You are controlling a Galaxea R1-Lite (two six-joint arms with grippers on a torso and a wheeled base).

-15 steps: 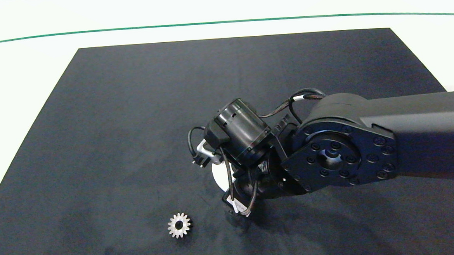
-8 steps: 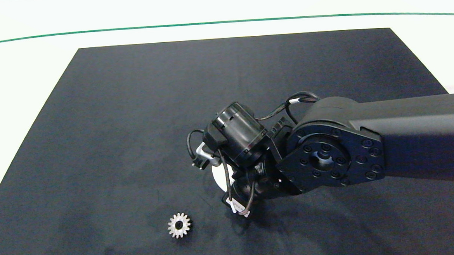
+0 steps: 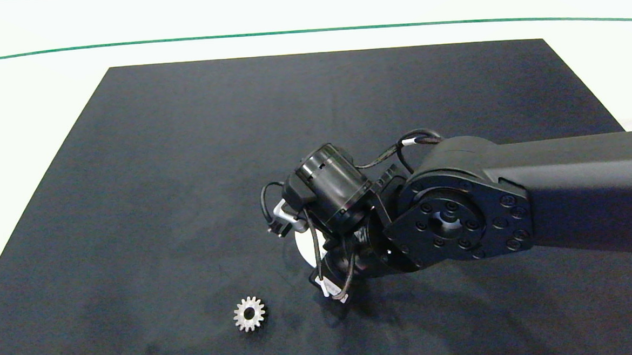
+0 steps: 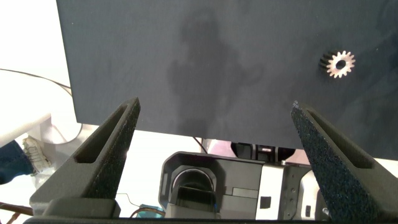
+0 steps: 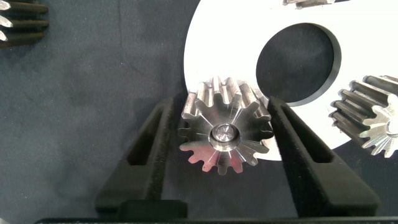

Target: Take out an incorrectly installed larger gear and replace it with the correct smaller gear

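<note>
Right wrist view: the right gripper (image 5: 225,102) is closed on the larger gear (image 5: 225,135), with one black finger (image 5: 155,146) pressed against the teeth on one side and the other finger against the teeth on the opposite side. The larger gear is seated at the edge of a white plate (image 5: 230,43), overlapping both the plate and the black mat (image 5: 93,93). A rounded metal pin end is seen at the centre of the gear. A large round hole (image 5: 298,62) is cut in the plate just beside the gripped gear. A further gear (image 5: 373,121) with blunt teeth is located at the plate's rim, beyond the hole.

In the head view, the right arm (image 3: 512,205) is extended from the right edge to the middle of the mat, with its wrist pointed downward over the plate (image 3: 303,248); the fingers are hidden beneath the wrist.

The smaller gear (image 3: 249,314) is laid flat on the mat, apart from the plate and nearer the front edge. It is also recorded in the left wrist view (image 4: 341,64).

The left gripper (image 4: 216,106) is held with its fingers spread wide and nothing between them, over the mat's near edge, well apart from the smaller gear.
</note>
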